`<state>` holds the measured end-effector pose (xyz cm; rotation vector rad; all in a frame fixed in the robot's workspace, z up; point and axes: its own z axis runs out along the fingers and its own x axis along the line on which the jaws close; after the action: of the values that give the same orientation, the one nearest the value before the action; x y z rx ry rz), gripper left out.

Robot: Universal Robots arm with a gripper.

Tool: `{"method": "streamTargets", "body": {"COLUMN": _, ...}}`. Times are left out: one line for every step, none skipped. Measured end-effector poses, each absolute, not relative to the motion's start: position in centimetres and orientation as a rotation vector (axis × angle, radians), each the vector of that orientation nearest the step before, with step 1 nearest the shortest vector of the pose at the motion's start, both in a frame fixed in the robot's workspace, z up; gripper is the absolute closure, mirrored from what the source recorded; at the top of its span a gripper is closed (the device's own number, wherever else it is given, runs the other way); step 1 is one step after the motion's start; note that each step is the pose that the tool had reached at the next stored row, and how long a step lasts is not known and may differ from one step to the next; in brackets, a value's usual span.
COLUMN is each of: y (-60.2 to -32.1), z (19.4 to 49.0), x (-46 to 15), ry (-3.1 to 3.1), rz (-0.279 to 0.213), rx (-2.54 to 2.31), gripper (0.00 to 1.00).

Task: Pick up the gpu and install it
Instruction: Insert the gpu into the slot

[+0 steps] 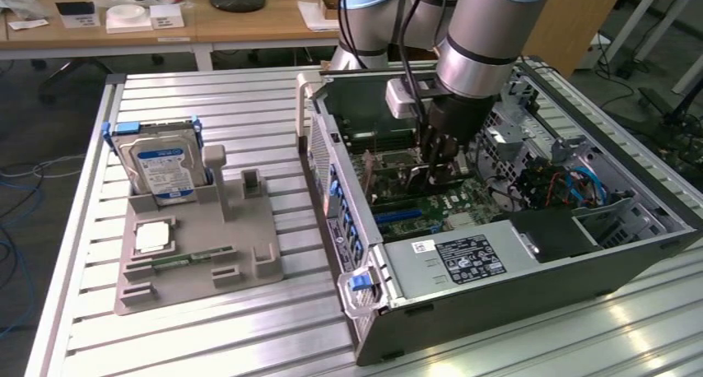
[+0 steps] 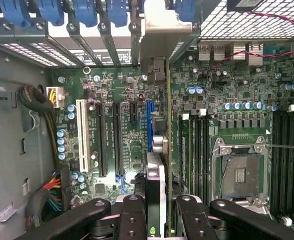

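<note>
**Card gripped on edge inside the open case**

Nearest the wrist camera, the pincer (image 2: 159, 216) sits narrow, its black fingers (image 2: 131, 212) pressed to either side of the gpu (image 2: 156, 172). It holds the card on edge. The gpu runs away from the pincer along the blue slot (image 2: 150, 125) of the motherboard (image 2: 126, 90), and its silver end bracket reaches the row of blue clips at the case wall. Whether the card's lower edge has entered the slot cannot be told. Beside the card lie black memory slots, and past them the bare processor socket (image 2: 239, 175).

In the exterior view, the computer case (image 1: 505, 303) lies open on its side at the near edge of the slatted tabletop (image 1: 220, 336), toward the exterior view's right. Its power supply (image 1: 462, 262), marked with a black label, fills the near end. Behind that, the pincer (image 1: 445, 167) hangs low over the board in the middle of the case, under the grey arm (image 1: 495, 31).

Toward the tabletop's edge at the exterior view's left, well apart from the case, a grey holder (image 1: 197, 262) carries a green memory stick (image 1: 193, 259) lying flat. A hard drive (image 1: 163, 167) stands upright at the holder's far end. Beyond the tabletop's far edge stands a wooden desk (image 1: 263, 23).
</note>
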<state>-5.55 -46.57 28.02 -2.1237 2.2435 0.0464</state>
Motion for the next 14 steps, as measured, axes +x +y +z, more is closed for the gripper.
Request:
{"method": "streamTargets", "body": {"y": -46.6, "z": 27.9, "x": -5.6, "ry": 2.243, "rz": 0.046, "rx": -2.124, "gripper": 0.72}}
{"method": "streamTargets", "body": {"y": -46.6, "z": 27.9, "x": -5.6, "ry": 2.244, "rz": 0.046, "rx": -2.124, "gripper": 0.72}}
{"method": "streamTargets", "body": {"y": -46.6, "z": 27.8, "x": -5.6, "ry": 2.244, "rz": 0.046, "rx": -2.124, "gripper": 0.72}}
{"method": "streamTargets", "body": {"y": -46.6, "z": 27.8, "x": -5.6, "ry": 2.244, "rz": 0.046, "rx": -2.124, "gripper": 0.72}}
{"method": "streamTargets", "body": {"y": -46.6, "z": 27.7, "x": -5.6, "ry": 2.244, "rz": 0.047, "rx": -2.123, "gripper": 0.72}}
{"method": "streamTargets", "body": {"y": -46.6, "z": 27.7, "x": -5.6, "ry": 2.244, "rz": 0.046, "rx": -2.124, "gripper": 0.72}}
{"method": "streamTargets", "body": {"y": -46.6, "z": 27.6, "x": -5.6, "ry": 2.244, "rz": 0.046, "rx": -2.124, "gripper": 0.72}}
{"method": "streamTargets", "body": {"y": -46.6, "z": 27.6, "x": -5.6, "ry": 2.244, "rz": 0.046, "rx": -2.124, "gripper": 0.72}}
{"method": "streamTargets", "body": {"y": -46.6, "z": 27.5, "x": -5.7, "ry": 2.244, "rz": 0.046, "rx": -2.124, "gripper": 0.72}}
{"method": "streamTargets", "body": {"y": -46.6, "z": 27.4, "x": -5.7, "ry": 2.244, "rz": 0.046, "rx": -2.124, "gripper": 0.72}}
{"method": "streamTargets", "body": {"y": -46.6, "z": 27.3, "x": -5.7, "ry": 2.244, "rz": 0.047, "rx": -2.124, "gripper": 0.72}}
{"method": "streamTargets", "body": {"y": -46.6, "z": 27.2, "x": -5.7, "ry": 2.244, "rz": 0.046, "rx": -2.124, "gripper": 0.72}}
{"method": "streamTargets", "body": {"y": -46.6, "z": 27.0, "x": -5.7, "ry": 2.244, "rz": 0.046, "rx": -2.124, "gripper": 0.72}}
{"method": "streamTargets", "body": {"y": -46.6, "z": 26.8, "x": -5.7, "ry": 2.244, "rz": 0.047, "rx": -2.124, "gripper": 0.72}}
